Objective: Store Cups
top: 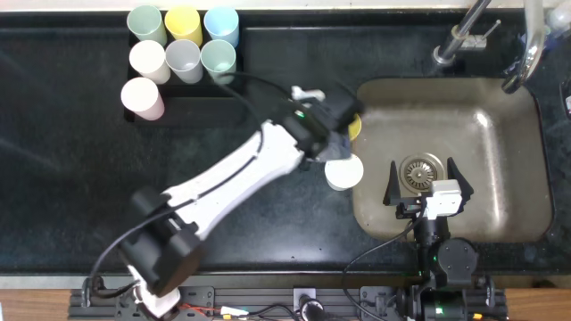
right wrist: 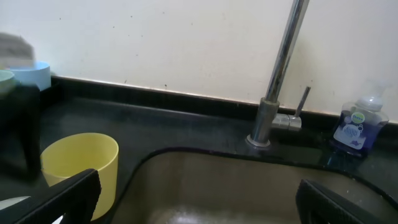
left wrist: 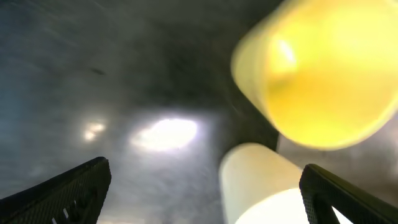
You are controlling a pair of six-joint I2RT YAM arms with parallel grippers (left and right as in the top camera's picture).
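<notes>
A yellow cup (top: 355, 127) (left wrist: 323, 74) (right wrist: 81, 165) stands upright on the dark counter by the sink's left rim. A white cup (top: 343, 171) (left wrist: 261, 183) stands just in front of it. My left gripper (top: 341, 118) (left wrist: 205, 199) hovers open above these two cups, holding nothing and partly covering the yellow one in the top view. My right gripper (top: 424, 183) (right wrist: 199, 208) is open and empty over the sink basin near the drain. Several cups (top: 183, 40) stand together at the back left, and a pink cup (top: 143, 98) stands beside them.
The steel sink (top: 508, 178) takes up the right side, with a faucet (top: 464, 36) (right wrist: 280, 81) behind it and a blue soap bottle (right wrist: 357, 124) on the back ledge. A blue cup (right wrist: 31, 74) shows at the far left of the right wrist view.
</notes>
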